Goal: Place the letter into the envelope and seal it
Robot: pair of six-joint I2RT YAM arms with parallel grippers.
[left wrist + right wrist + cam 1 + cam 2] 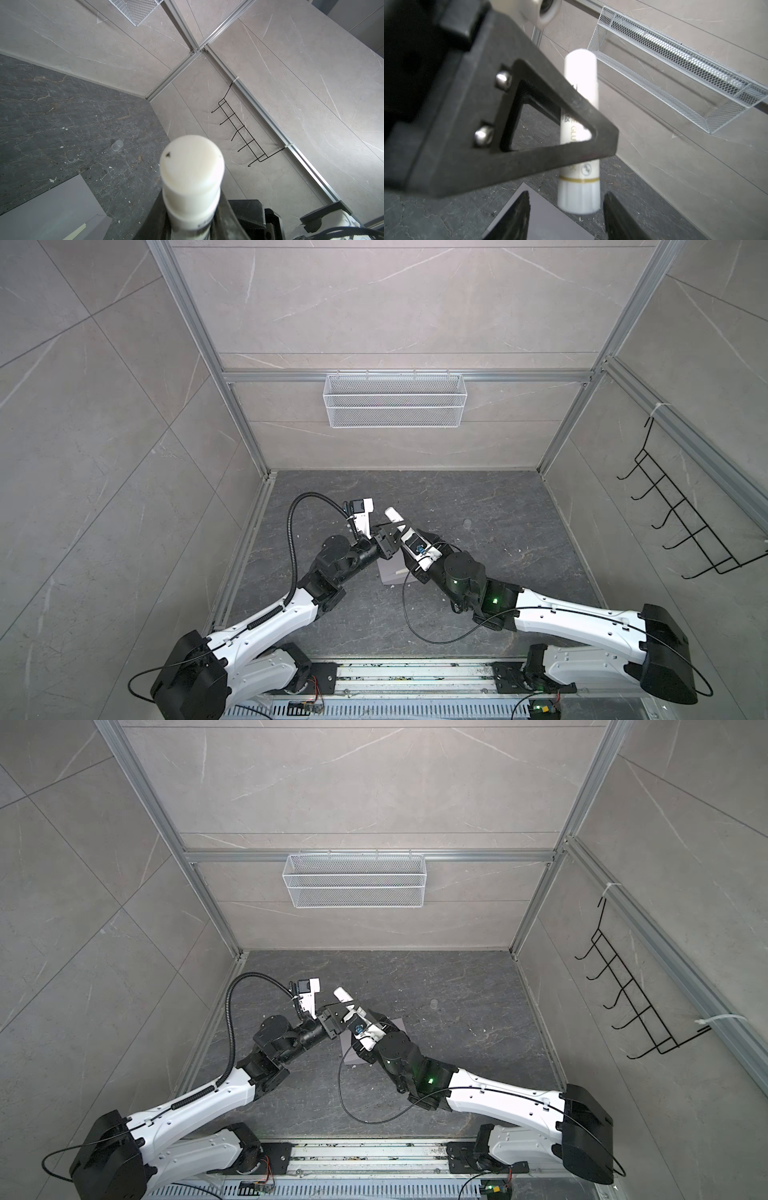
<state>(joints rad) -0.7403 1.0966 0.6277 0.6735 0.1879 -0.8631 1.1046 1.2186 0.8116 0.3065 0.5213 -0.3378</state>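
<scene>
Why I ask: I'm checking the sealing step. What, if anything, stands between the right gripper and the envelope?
The glue stick, held in the left gripper, does: its base hangs between the jaws of the open right gripper, over the envelope lying beneath. Nothing else visible intervenes.

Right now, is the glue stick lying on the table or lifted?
Lifted: the left gripper clamps the tilted glue stick in the air, off the table.

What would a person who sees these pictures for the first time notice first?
Above the dark table the left gripper holds a white glue stick, and the right gripper stands open around its base. Beneath them the lavender-grey envelope lies flat on the table, and a white mesh basket hangs on the back wall.
</scene>
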